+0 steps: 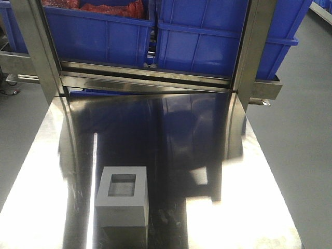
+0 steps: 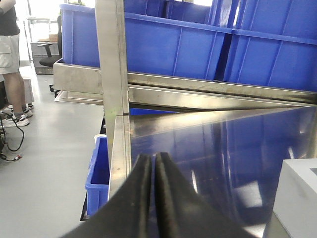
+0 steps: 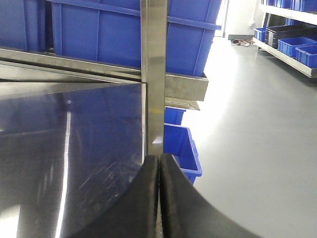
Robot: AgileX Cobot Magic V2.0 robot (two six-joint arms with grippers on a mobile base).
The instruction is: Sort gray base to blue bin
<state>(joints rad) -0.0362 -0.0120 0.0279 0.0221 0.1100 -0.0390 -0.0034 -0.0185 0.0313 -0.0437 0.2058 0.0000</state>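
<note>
Exterior front-facing view: at upper left, the left blue bin sits on a raised steel shelf and holds something red. Just beside it, to the right, sits the right blue bin; its contents are out of view. Below them lies a shiny steel table. The gray base stands on the table's near end, left of centre, with its square recess facing up, well apart from both bins and with neither gripper touching it.

Left wrist view: a person stands on the floor at far left. A small blue bin sits low beside the table edge. The left gripper has its black fingers pressed almost together, holding nothing. A pale corner of the gray base shows at the right edge.

Right wrist view: the right gripper is likewise closed and empty, above the table's right edge.
</note>
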